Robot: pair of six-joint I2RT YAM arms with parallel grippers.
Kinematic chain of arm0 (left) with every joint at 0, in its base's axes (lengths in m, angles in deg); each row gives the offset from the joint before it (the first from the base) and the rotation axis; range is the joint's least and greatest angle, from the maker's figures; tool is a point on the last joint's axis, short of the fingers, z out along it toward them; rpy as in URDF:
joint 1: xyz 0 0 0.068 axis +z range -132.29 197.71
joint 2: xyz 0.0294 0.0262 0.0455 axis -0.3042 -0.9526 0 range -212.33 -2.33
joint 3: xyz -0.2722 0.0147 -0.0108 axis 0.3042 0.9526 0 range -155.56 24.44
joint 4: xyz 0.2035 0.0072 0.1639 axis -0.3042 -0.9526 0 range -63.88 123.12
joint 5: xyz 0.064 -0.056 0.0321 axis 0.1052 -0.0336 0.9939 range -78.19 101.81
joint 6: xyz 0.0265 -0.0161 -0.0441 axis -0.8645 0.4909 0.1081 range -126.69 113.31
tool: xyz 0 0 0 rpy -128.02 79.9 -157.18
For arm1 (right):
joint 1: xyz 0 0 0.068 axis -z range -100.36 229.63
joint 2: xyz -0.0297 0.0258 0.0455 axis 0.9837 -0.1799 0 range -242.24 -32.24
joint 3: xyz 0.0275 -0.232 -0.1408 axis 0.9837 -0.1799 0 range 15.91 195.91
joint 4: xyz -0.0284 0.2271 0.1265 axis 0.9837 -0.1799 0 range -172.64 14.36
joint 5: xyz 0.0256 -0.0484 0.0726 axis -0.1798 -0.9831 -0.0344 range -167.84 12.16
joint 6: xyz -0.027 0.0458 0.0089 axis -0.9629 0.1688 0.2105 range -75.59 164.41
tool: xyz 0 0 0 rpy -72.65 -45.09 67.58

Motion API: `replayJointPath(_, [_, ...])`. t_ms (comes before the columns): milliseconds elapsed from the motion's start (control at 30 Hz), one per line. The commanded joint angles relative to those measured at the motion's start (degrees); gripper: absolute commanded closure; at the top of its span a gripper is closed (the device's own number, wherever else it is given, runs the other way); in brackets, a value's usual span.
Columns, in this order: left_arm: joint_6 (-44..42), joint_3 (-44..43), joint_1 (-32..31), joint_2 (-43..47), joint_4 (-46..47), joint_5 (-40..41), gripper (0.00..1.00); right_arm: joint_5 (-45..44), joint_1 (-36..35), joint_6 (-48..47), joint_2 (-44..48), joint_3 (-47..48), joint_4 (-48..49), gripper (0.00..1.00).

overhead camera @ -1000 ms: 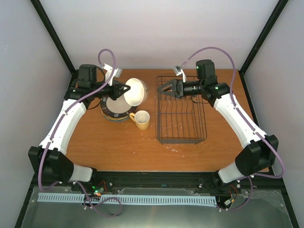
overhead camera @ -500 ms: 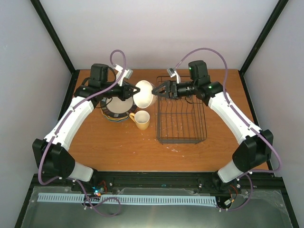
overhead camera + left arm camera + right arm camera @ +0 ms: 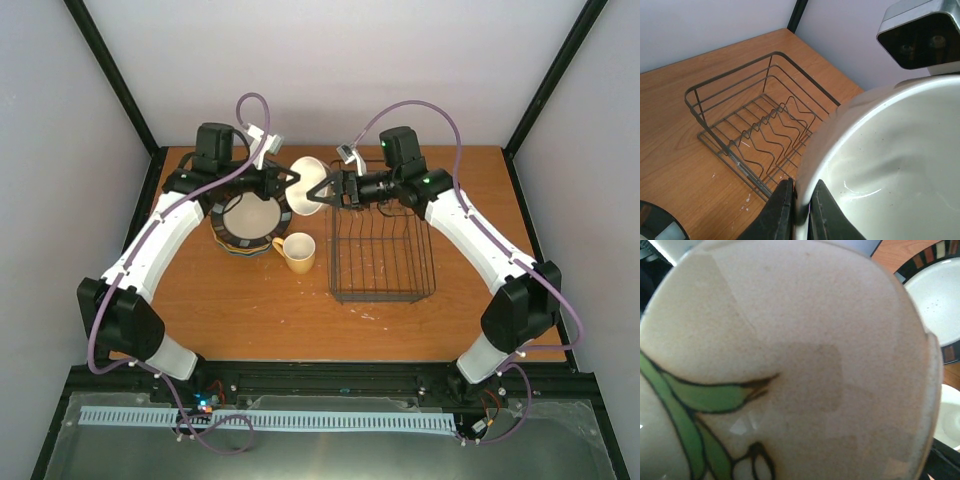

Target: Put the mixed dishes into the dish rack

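My left gripper (image 3: 291, 181) is shut on the rim of the small cream bowl (image 3: 309, 172) and holds it in the air, tilted, just left of the dish rack (image 3: 381, 246). In the left wrist view my fingers (image 3: 782, 210) pinch the bowl's rim (image 3: 880, 165) with the wire rack (image 3: 755, 130) below. My right gripper (image 3: 316, 193) is open, at the bowl's right side. The bowl's outside, with a green leaf pattern (image 3: 790, 340), fills the right wrist view and hides the right fingers. The yellow mug (image 3: 297, 252) and a stack of plates with the dark-rimmed cream plate (image 3: 248, 218) on top rest on the table.
The rack has nothing in it and stands right of centre on the wooden table (image 3: 250, 300). The mug stands close to the rack's left side. Black frame posts (image 3: 110, 70) rise at the back corners. The dark-rimmed plate also shows in the right wrist view (image 3: 935, 295).
My left gripper has carried the bowl to the right, off the plate stack toward the rack. My right gripper has moved left from over the rack to meet the bowl.
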Motion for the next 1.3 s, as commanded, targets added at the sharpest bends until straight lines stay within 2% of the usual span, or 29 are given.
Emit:
replayJointPath(0, [0.99,-3.96,-1.65,-0.44,3.91,-2.91,0.99,-0.38,-0.71,0.36,-0.02,2.96,2.9,0.03])
replayJointPath(67, [0.99,-3.83,-1.74,-0.46,3.52,-2.97,0.99,-1.88,-0.71,0.27,0.18,3.15,3.17,0.03])
replayJointPath(133, [1.02,-3.49,-1.77,-0.33,3.32,-3.09,0.99,-3.17,-0.75,0.51,0.36,3.31,3.62,0.1])
replayJointPath(333, [1.33,-2.75,-2.05,0.15,2.92,-3.1,0.99,-6.97,-0.73,1.33,1.35,3.04,6.01,0.58])
replayJointPath(467, [1.39,-2.4,-2.6,0.06,2.99,-2.92,0.99,-6.74,-0.6,2.67,1.06,2.91,8.2,0.95])
replayJointPath(667, [2.03,-2.03,-2.86,-0.5,3.49,-2.94,0.99,-6.95,-0.65,4.78,1.64,2.6,12.0,0.97])
replayJointPath(767, [2.21,-2.11,-2.89,-0.88,3.46,-2.31,0.94,-8.85,-0.54,4.35,1.94,3.43,11.0,0.97])
replayJointPath(900, [2.11,-2.02,-2.89,-0.91,3.49,-1.16,0.74,-11.23,-0.21,2.92,2.59,3.95,8.89,0.97])
replayJointPath(1100, [1.26,-1.84,-2.89,-0.41,3.4,0.26,0.56,-12.58,0.94,2.29,3.14,3.61,7.81,0.97])
replayJointPath(1200, [0.81,-2.0,-2.89,0.0,3.13,1.48,0.27,-13.85,1.36,1.65,3.28,3.82,6.83,0.97])
replayJointPath(1233, [0.55,-2.06,-2.84,0.19,2.98,2.22,0.05,-14.27,1.47,1.4,3.38,3.81,6.46,0.97])
replayJointPath(1267, [0.43,-2.2,-2.89,0.45,2.86,3.36,0.01,-14.69,1.64,1.0,3.53,3.83,6.02,0.97])
